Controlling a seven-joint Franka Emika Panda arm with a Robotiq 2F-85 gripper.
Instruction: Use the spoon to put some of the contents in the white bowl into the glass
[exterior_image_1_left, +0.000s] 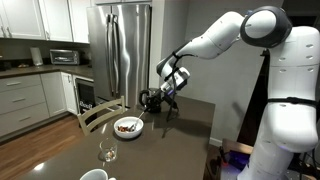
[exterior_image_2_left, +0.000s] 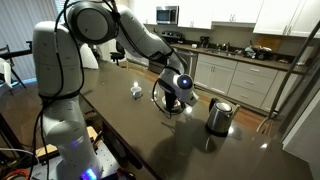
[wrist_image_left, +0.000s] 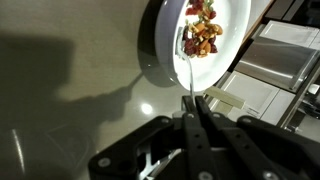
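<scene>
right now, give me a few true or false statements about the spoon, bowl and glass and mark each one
1. The gripper is shut on the handle of the spoon. True.
2. The spoon's tip reaches into the food in the bowl. True.
3. The glass lies on its side. False: it stands upright on the table.
4. The bowl is empty. False: it holds a small heap of food bits.
</scene>
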